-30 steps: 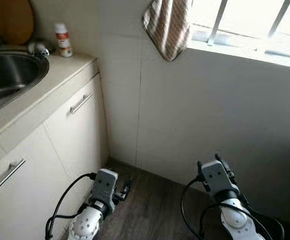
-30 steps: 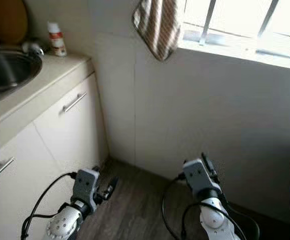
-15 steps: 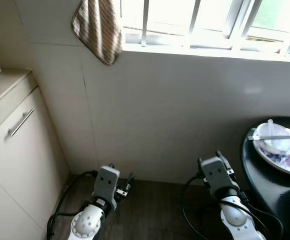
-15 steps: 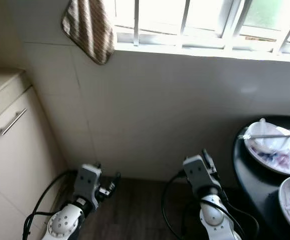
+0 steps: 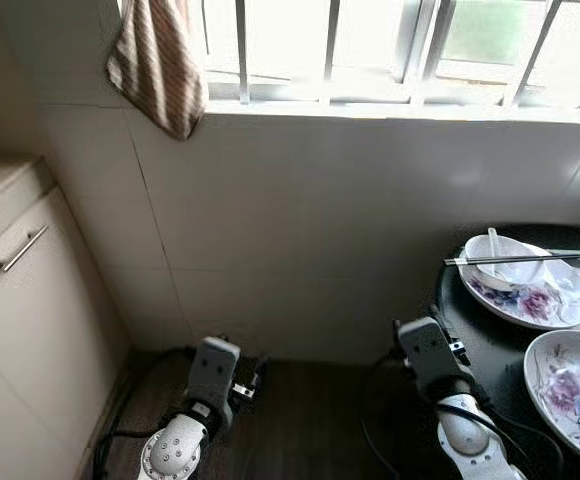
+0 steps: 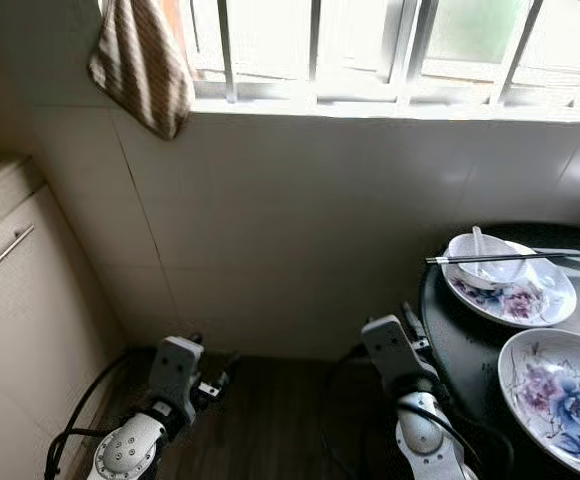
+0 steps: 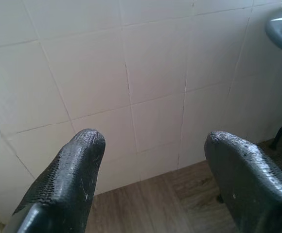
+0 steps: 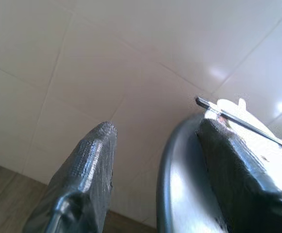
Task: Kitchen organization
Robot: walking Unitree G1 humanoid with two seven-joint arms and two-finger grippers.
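Observation:
A round black table (image 5: 470,320) stands at the right with two flowered plates on it. The far plate (image 5: 540,298) carries a white bowl (image 5: 505,262) with a spoon, and chopsticks (image 5: 520,259) lie across it. The near plate (image 5: 575,395) is empty. My right gripper (image 8: 155,145) hangs low beside the table's left edge, open, with nothing between its fingers. My left gripper (image 7: 150,145) hangs low over the wood floor facing the tiled wall, open and empty.
A tiled wall (image 5: 320,230) runs under a barred window (image 5: 390,50). A striped towel (image 5: 155,65) hangs beside the window at the left. A white cabinet (image 5: 20,300) with a bar handle stands at the left. Dark wood floor (image 5: 310,420) lies below.
The camera has swung right: the sink has left the picture, the towel has shifted left, and the black table with both plates has come into view. Both arms still hang low.

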